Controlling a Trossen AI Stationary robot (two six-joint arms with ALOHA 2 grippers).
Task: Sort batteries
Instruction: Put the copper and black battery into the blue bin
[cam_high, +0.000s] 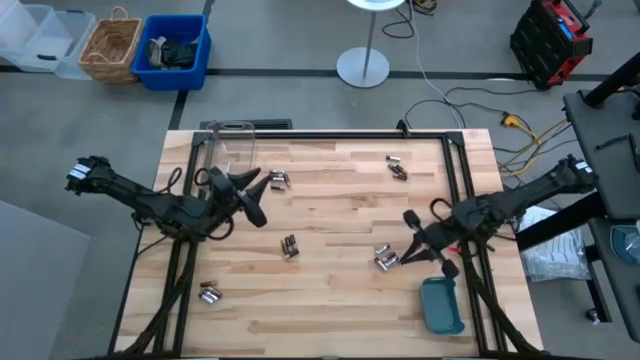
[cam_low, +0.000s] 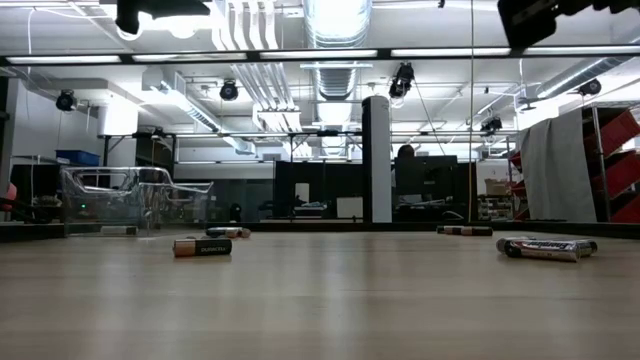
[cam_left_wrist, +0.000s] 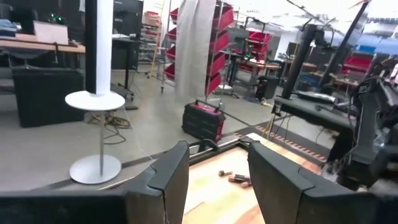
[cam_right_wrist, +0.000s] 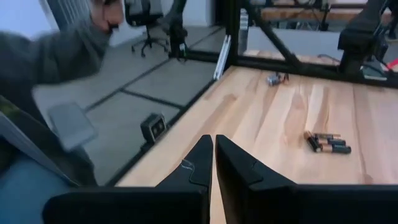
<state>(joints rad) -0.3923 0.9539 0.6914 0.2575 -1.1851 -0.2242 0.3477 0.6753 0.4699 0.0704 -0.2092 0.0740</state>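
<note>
The batteries lie on the wooden table in small loose groups: one (cam_high: 279, 179) beside the left gripper, one (cam_high: 290, 246) mid-table, one (cam_high: 209, 293) near the front left, one (cam_high: 397, 166) at the far right, and one (cam_high: 385, 258) just off the right gripper. My left gripper (cam_high: 255, 197) hovers open next to the clear plastic box (cam_high: 228, 150), with nothing between its fingers (cam_left_wrist: 168, 180). My right gripper (cam_high: 410, 250) is shut and empty (cam_right_wrist: 214, 149), raised above the table beside the teal tray (cam_high: 441, 305).
The black frame rails (cam_high: 455, 160) run along the table's far and side edges. On the floor beyond the table stand a white lamp base (cam_high: 362, 67), a blue bin (cam_high: 176, 50) and a wicker basket (cam_high: 110, 45). Bare wood lies between the battery groups.
</note>
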